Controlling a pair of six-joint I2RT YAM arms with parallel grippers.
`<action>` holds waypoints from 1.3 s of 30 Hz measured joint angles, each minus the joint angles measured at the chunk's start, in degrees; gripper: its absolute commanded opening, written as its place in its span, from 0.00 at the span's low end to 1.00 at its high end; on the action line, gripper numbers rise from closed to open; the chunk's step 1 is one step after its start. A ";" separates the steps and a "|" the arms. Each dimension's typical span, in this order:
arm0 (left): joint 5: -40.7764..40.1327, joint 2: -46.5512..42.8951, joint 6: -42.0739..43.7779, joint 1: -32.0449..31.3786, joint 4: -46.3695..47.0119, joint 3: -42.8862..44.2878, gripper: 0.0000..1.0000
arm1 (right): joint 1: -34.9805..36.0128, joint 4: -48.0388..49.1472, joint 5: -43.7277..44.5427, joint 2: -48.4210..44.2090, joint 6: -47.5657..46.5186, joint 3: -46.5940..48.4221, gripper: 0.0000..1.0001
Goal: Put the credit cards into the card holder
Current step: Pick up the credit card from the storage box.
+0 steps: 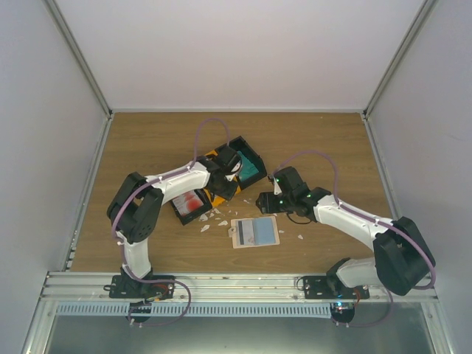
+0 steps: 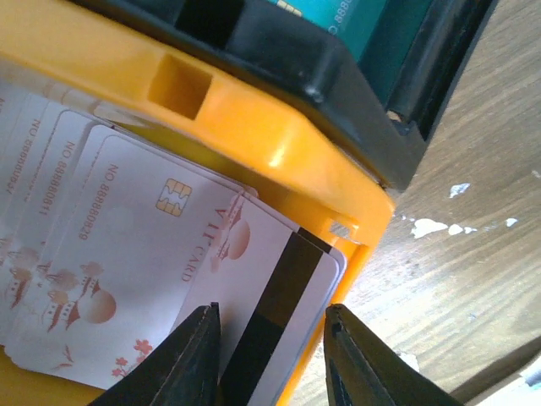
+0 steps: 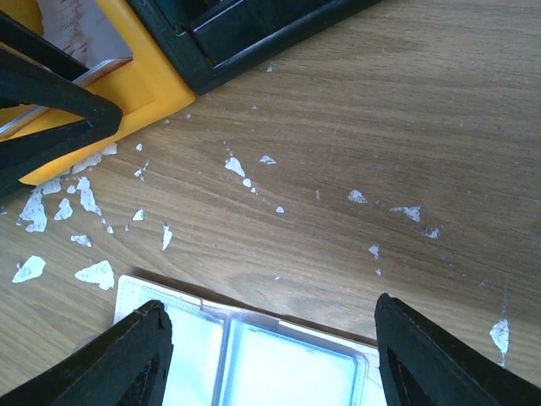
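Observation:
The card holder (image 1: 254,231) lies open on the table, pale blue pockets up; its far edge shows in the right wrist view (image 3: 279,364). My right gripper (image 1: 259,200) (image 3: 270,355) is open wide and empty just above it. My left gripper (image 1: 221,184) (image 2: 270,355) is open over the orange tray (image 2: 279,144), its fingers on either side of a pale card turned stripe side up (image 2: 287,288). Several pale pinkish cards (image 2: 127,254) lie fanned beside it. A teal card (image 1: 251,171) (image 2: 338,21) and red-blotched cards (image 1: 193,203) lie in the black trays.
The joined black and orange trays (image 1: 237,144) sit at mid-table; their corner shows in the right wrist view (image 3: 144,85). Small white scraps (image 1: 214,220) (image 3: 84,203) are scattered between trays and holder. Enclosure walls stand at both sides and the back.

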 measured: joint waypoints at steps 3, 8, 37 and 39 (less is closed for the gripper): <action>0.66 -0.42 -0.04 0.00 -0.15 0.00 0.29 | 0.00 0.15 0.00 0.09 0.00 0.00 0.66; 0.76 -1.01 -0.04 0.04 -0.13 -0.02 0.24 | 0.00 0.15 0.00 0.09 0.00 0.00 0.66; 1.66 -13.49 -3.85 4.74 3.52 -3.54 0.00 | -0.22 8.96 -7.96 0.90 1.33 4.79 0.69; 4.57 -16.72 -5.14 5.60 5.25 -4.63 0.00 | -0.59 12.02 -10.95 0.87 2.45 4.94 0.72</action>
